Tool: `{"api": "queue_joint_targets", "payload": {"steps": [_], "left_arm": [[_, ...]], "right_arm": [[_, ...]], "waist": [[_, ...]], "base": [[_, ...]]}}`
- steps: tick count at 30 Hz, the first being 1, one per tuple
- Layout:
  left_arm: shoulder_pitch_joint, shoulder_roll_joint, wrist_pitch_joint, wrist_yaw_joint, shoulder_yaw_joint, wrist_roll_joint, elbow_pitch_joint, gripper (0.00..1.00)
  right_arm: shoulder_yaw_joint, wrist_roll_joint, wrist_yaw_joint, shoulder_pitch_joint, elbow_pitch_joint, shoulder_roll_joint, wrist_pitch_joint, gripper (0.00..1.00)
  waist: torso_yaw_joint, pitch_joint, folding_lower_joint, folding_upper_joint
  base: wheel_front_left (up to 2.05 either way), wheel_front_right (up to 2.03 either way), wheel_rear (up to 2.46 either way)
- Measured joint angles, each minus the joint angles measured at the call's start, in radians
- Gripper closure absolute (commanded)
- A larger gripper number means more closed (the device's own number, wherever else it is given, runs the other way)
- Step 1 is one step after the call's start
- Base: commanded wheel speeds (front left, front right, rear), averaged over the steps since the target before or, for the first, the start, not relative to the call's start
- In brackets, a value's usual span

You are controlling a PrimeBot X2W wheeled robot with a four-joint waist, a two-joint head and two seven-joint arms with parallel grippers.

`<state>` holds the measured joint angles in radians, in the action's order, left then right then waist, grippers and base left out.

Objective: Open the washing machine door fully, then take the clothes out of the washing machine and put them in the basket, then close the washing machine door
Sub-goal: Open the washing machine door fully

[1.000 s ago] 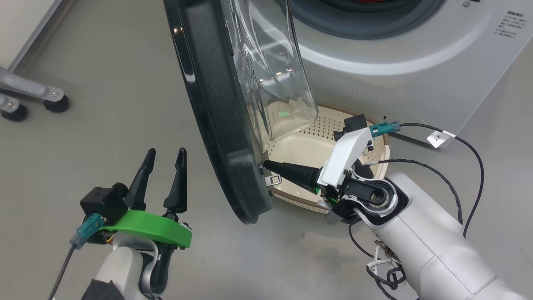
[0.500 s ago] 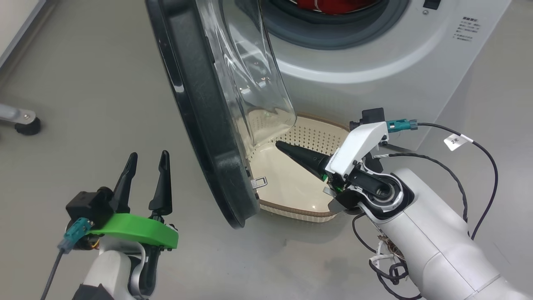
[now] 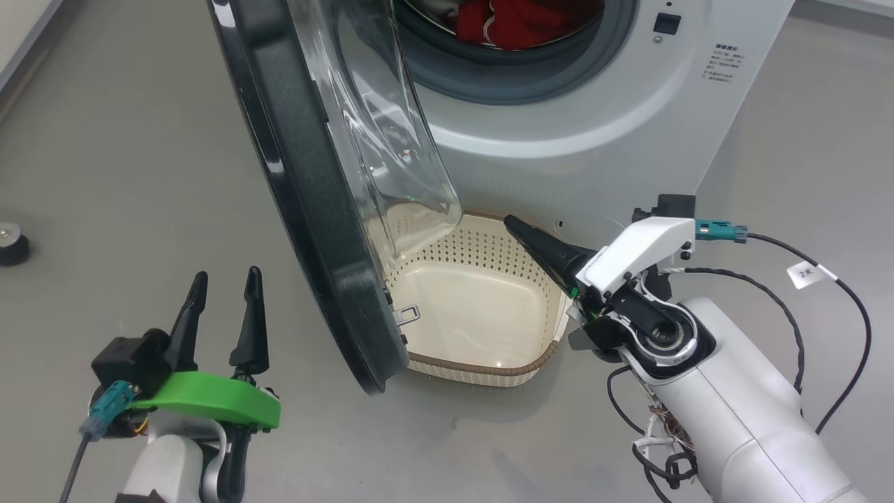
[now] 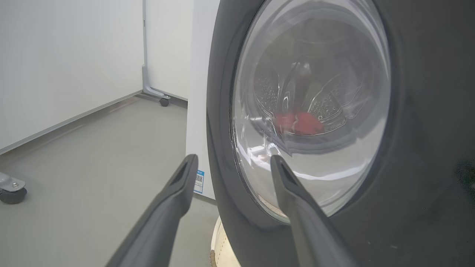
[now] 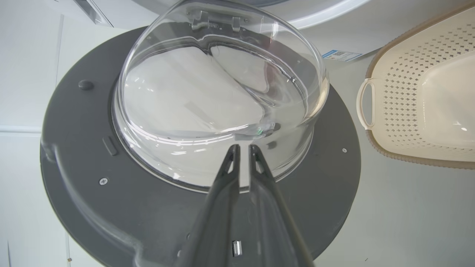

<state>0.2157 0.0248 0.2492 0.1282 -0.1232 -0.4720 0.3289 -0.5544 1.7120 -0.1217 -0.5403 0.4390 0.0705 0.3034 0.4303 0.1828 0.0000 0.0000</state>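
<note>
The right gripper, fingers pressed together, has come off the washing machine door and now points over the empty basket — the door stands open. The left gripper waits, spread wide. The red clothes lie inside the washing machine — getting them looks next. A cable tag starts with "2"; the machine's print is too tiny to read.
</note>
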Motion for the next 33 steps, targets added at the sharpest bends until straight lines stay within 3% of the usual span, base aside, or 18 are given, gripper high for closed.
{"api": "queue_joint_targets", "payload": {"steps": [1, 2, 10, 26, 33], "left_arm": [[-0.003, 0.000, 0.000, 0.000, 0.005, 0.000, 0.000, 0.00], [-0.007, 0.000, 0.000, 0.000, 0.011, 0.000, 0.000, 0.00], [-0.023, 0.001, 0.000, 0.000, 0.026, 0.000, -0.001, 0.00], [-0.033, 0.001, 0.000, 0.000, 0.050, -0.003, -0.009, 0.00], [-0.034, 0.001, 0.000, 0.000, 0.063, -0.003, -0.015, 0.00]], "right_arm": [[0.010, -0.005, 0.000, 0.004, -0.003, 0.002, -0.017, 0.11], [0.020, -0.013, 0.000, 0.009, -0.007, 0.006, -0.033, 0.00], [0.061, -0.137, 0.000, 0.032, -0.033, 0.047, -0.190, 0.00], [0.039, -0.560, 0.000, 0.032, 0.021, 0.184, -0.578, 0.00], [0.037, -0.700, 0.057, 0.032, 0.043, 0.208, -0.575, 0.00]], "waist": [[-0.003, -0.002, 0.0000, 0.0000], [-0.006, -0.004, 0.0000, 0.0000], [-0.025, -0.020, 0.0000, 0.0000], [-0.042, -0.027, 0.0000, 0.0000], [-0.049, -0.032, 0.0000, 0.0001]], "base": [[0.00, 0.00, 0.00], [0.00, 0.00, 0.00], [0.00, 0.00, 0.00], [0.00, 0.00, 0.00], [0.00, 0.00, 0.00]]}}
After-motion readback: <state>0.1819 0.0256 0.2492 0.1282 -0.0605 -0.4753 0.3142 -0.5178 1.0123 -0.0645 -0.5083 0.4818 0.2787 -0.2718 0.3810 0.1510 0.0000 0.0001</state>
